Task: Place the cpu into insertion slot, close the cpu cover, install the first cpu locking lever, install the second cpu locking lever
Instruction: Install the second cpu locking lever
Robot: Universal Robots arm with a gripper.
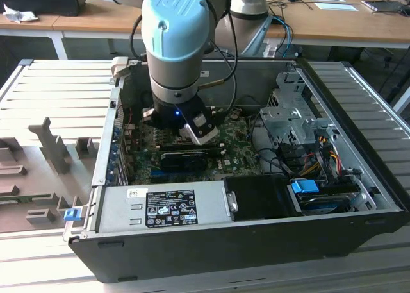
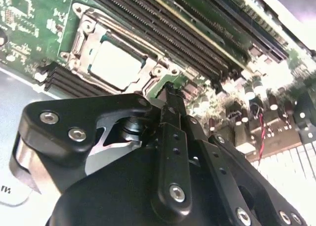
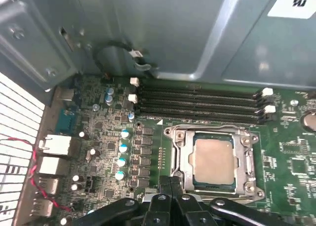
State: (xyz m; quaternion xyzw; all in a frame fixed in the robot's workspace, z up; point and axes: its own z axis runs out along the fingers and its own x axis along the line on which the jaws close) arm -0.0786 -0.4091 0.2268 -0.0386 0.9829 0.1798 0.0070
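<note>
The cpu (image 3: 213, 159), a flat square chip with a silver top, lies in the insertion slot on the green motherboard (image 1: 238, 153). The cpu cover (image 3: 180, 157), a silver metal frame, lies flat around it, and the chip shows through its window (image 2: 116, 65). The socket body is mostly hidden under this frame. A thin metal lever rod (image 3: 207, 126) runs along the side that faces the memory slots. My gripper (image 3: 171, 182) is shut with nothing in it. Its black fingertips (image 2: 170, 92) sit right at the socket's edge, by a corner of the cover. In the exterior view the gripper (image 1: 195, 127) reaches down into the open computer case.
Long black memory slots (image 3: 197, 100) lie beside the socket. Small capacitors (image 3: 122, 147), rear ports (image 3: 54, 147) and a red cable (image 3: 33, 172) are close by. The grey case wall (image 3: 173, 33) rises behind. A power supply (image 1: 160, 206) and drive cage (image 1: 288, 113) hem in the board.
</note>
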